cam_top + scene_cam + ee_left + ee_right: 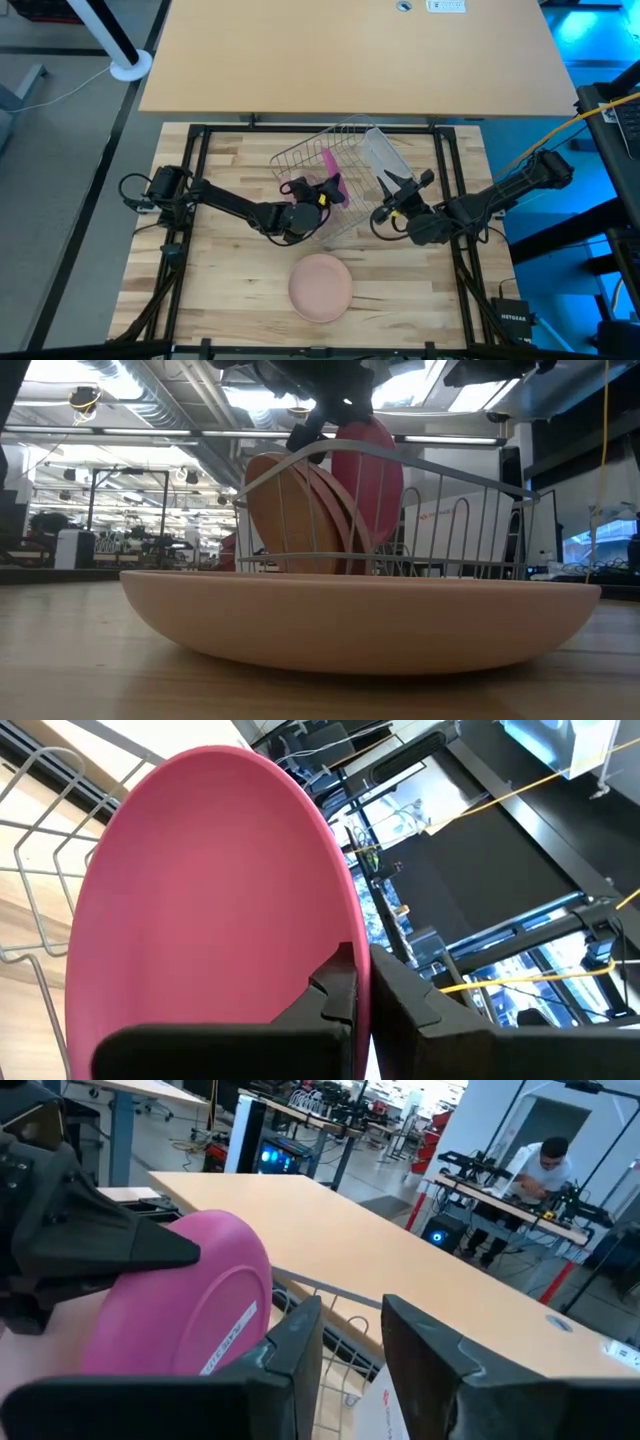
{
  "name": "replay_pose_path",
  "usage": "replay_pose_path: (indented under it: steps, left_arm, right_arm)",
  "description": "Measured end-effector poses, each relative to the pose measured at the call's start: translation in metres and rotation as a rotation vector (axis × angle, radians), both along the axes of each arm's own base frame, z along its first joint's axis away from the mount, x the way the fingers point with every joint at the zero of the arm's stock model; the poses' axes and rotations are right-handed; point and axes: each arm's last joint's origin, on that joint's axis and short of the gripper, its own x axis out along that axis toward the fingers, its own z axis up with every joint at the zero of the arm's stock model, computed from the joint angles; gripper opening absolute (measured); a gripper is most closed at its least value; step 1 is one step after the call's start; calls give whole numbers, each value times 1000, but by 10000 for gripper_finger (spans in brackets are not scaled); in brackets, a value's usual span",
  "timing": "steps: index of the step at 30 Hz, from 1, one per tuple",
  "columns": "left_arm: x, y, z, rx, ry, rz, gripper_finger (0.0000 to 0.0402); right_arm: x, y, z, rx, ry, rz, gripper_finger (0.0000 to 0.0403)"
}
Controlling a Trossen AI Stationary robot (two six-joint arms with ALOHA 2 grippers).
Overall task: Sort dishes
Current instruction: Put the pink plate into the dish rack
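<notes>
**Pink plate held on edge over the rack**

High view: left gripper (pixel 322 192) is over the silver wire rack (pixel 330 160), clamped on the rim of the magenta-pink plate (pixel 330 172), which stands on edge. Right gripper (pixel 400 190) is at the rack's right side, just beside a whitish rectangular object (pixel 380 155). The pale peach plate (pixel 321 286) lies flat on the wooden table (pixel 220 280), nearer the front edge, apart from the rack.

Low view: peach plate fills the foreground. Behind it, the tan-brown plate (pixel 295 520) stands upright in the rack; the pink plate is upright just behind it, gripped from above.

Left wrist view: fingers (pixel 335 995) pinch the pink plate's rim, one on each face.

Right wrist view: right fingers (pixel 295 1345) stand apart with nothing between them; the pink plate is ahead of them.
</notes>
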Motion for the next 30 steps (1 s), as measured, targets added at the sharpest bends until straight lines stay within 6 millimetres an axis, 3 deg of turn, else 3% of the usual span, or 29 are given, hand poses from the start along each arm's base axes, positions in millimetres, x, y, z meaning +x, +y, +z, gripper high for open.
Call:
replay_pose_path:
  steps: [7,19,30]
  left_arm:
    - [0,-2,0,0,1,-9,10]
    - [2,-4,-1,1,29,-106,64]
    - [1,-9,-2,-3,24,-110,68]
  right_arm:
    - [0,0,0,-3,3,1,111]
    - [1,1,-1,22,14,49,111]
    - [1,1,-1,29,18,64,111]
